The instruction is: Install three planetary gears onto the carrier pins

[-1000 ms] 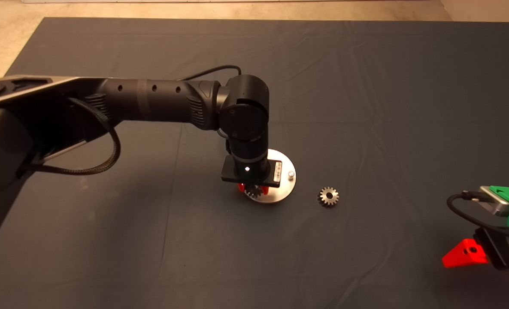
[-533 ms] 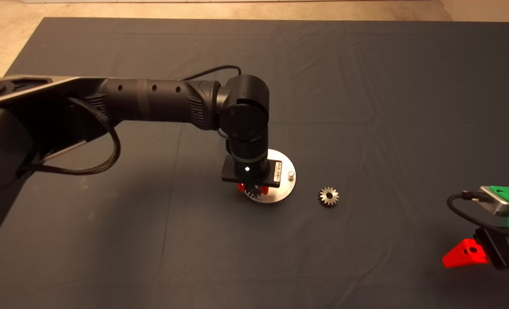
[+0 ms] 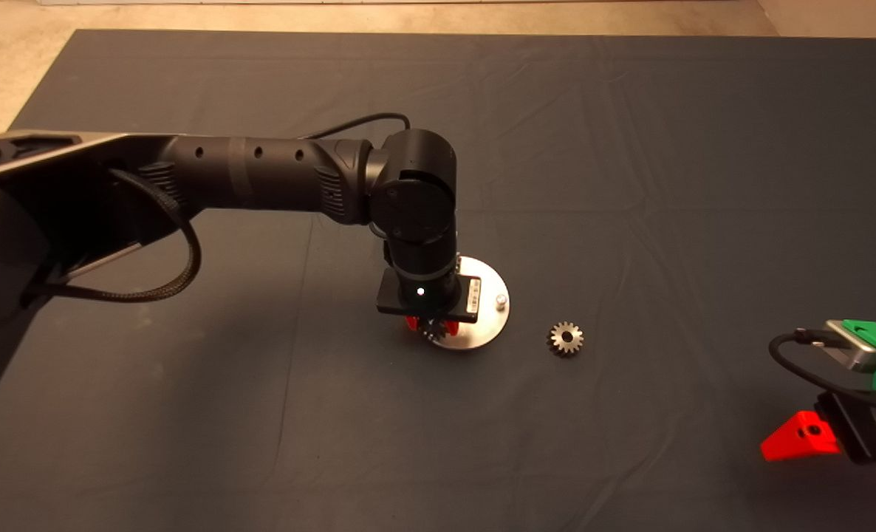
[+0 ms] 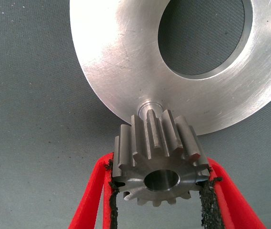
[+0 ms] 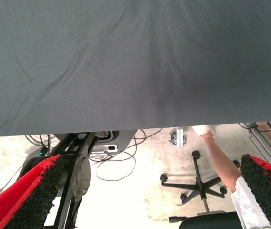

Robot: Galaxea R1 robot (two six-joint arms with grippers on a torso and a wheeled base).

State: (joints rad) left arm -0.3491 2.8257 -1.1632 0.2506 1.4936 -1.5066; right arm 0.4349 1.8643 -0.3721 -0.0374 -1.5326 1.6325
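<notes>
Our left tool (image 4: 160, 191) pinches a planetary gear (image 4: 160, 160) upright just above a carrier pin (image 4: 149, 108) at the disc's (image 4: 121, 71) near rim, likely to line bore with pin. Another gear (image 3: 566, 338) lies right of the disc; our right tool (image 5: 149, 195) waits spread at the desk's near right.

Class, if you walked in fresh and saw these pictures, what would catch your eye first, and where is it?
First, the left gripper, its red fingers shut on a small silvery toothed gear at the edge of the shiny round metal disc mid-mat, beside a short silvery pin. Next, a second toothed gear lying alone to the disc's right. The right gripper waits open at the lower right.
</notes>
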